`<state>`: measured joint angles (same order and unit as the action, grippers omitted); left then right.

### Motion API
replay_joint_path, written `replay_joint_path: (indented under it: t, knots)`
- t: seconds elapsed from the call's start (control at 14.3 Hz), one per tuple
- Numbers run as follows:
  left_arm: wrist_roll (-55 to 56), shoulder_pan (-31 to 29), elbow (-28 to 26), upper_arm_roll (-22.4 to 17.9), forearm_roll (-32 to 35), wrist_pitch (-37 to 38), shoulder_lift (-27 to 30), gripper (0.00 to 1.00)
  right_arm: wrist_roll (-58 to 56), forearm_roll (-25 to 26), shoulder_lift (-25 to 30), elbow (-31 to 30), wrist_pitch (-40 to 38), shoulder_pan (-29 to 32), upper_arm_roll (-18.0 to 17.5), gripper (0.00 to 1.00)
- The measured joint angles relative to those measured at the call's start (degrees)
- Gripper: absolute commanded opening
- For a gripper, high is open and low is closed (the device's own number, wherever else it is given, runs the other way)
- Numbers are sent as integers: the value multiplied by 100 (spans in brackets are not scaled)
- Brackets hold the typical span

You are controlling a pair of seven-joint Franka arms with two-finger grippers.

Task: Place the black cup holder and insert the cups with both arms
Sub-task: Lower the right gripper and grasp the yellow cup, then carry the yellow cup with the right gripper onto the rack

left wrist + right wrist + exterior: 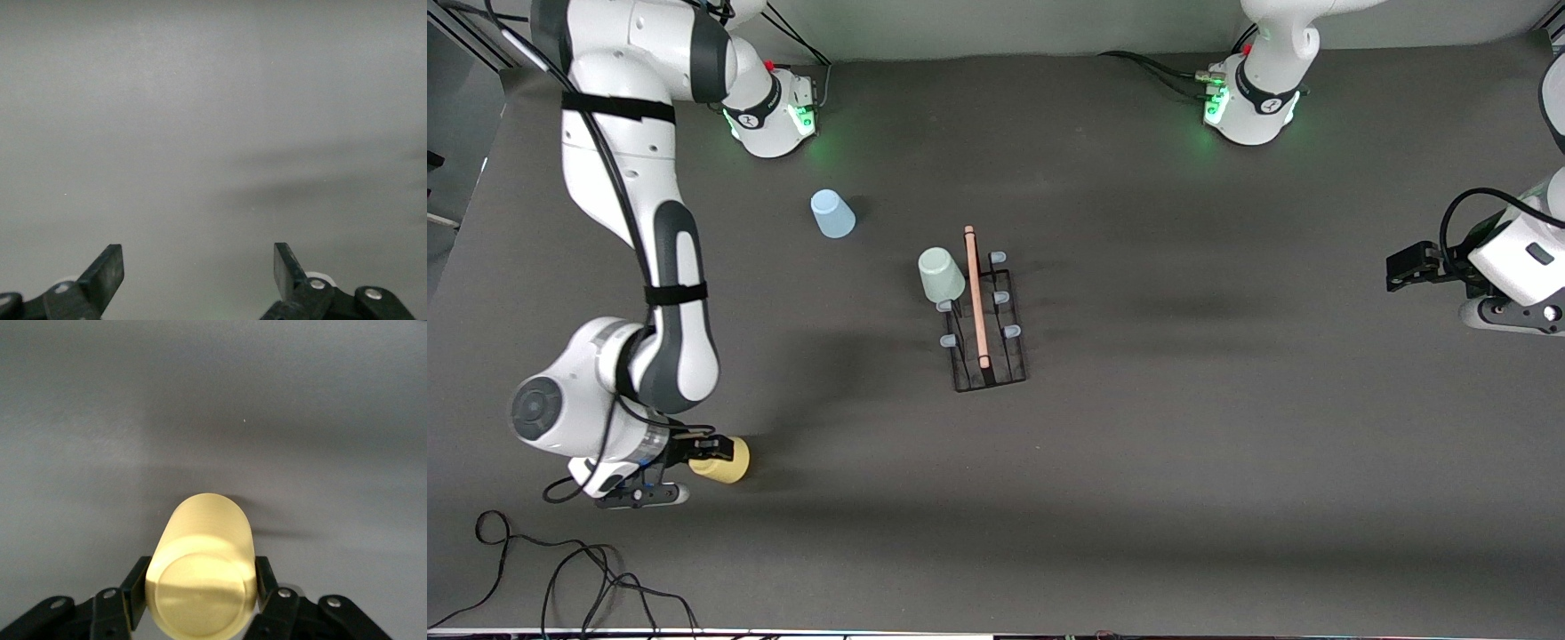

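Nearest the front camera, at about eight o'clock from the table's middle, the right gripper (704, 453) pinches the yellow cup (723, 460), which is upside down; whether it rests on the dark grey table (1183, 462) or is lifted cannot be told. In the right wrist view the two fingers (135, 588) press against the sides of the yellow cup (201, 577) near its closed base, which faces the wrist, with the rest of the cup reaching out past the fingertips. The right arm (636, 204) comes from its base at eleven o'clock, runs down that end of the table and bends at a low elbow so the wrist is well above the surface and points straight down. Farther up, near the centre, stands the black cup holder (983, 311) with its wooden rod handle (975, 295) running six to twelve. The mint green cup (941, 275) sits upside down on a peg on the side toward the right arm's end. Farther still, at ten o'clock from the holder, the pale blue cup (832, 214) stands upside down on the table, well apart from the rack. At three o'clock, the left gripper (1403, 268) waits over bare table at the left arm's end; in the left wrist view its fingers (105, 270) are spread wide with nothing between them.
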<state>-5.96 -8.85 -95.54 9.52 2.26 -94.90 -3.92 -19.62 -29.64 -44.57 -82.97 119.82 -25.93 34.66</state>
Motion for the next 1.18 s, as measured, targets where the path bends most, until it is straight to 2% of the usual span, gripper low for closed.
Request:
replay_joint_path:
  t: [0.21,0.35,0.56,0.91,1.05,1.18]
  knots:
    - [0,0,0,0,0,2,0,100,353,850,948,249,-1134,-79,116,28]
    - [0,0,0,0,1,3,0,100,944,1406,1709,292,-1881,-347,117,27]
    - [0,0,0,0,1,3,0,100,2529,1626,2410,275,-2655,-933,100,27]
    - [0,0,-1,0,1,4,0,100,6206,1522,2429,207,-2791,-2227,1,27]
    - [0,0,-1,0,1,5,0,100,7593,1338,2334,192,-2614,-2736,-15,27]
    - [0,0,0,-1,1,7,0,100,8519,1283,2200,183,-2322,-3145,-23,27]
